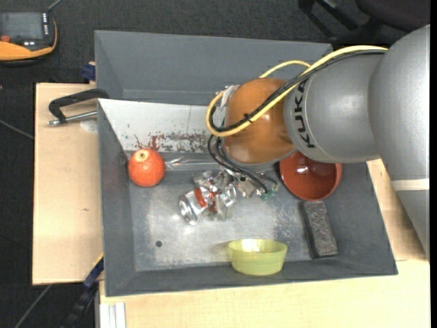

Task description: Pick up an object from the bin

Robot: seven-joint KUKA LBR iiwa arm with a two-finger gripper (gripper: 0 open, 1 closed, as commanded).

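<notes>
My gripper is low in the middle of the bin, under the arm's orange cover. It sits right against a crumpled silver can with red markings, which lies just to its lower left on the bin floor. Gripper metal and can run into each other, so I cannot tell whether the can is held. A red bowl stands just to the gripper's right, partly hidden by the arm. An orange-red round fruit rests at the left by the back wall.
A yellow-green bowl sits at the front wall. A dark grey rectangular block lies at the right front. The arm covers the bin's back right part.
</notes>
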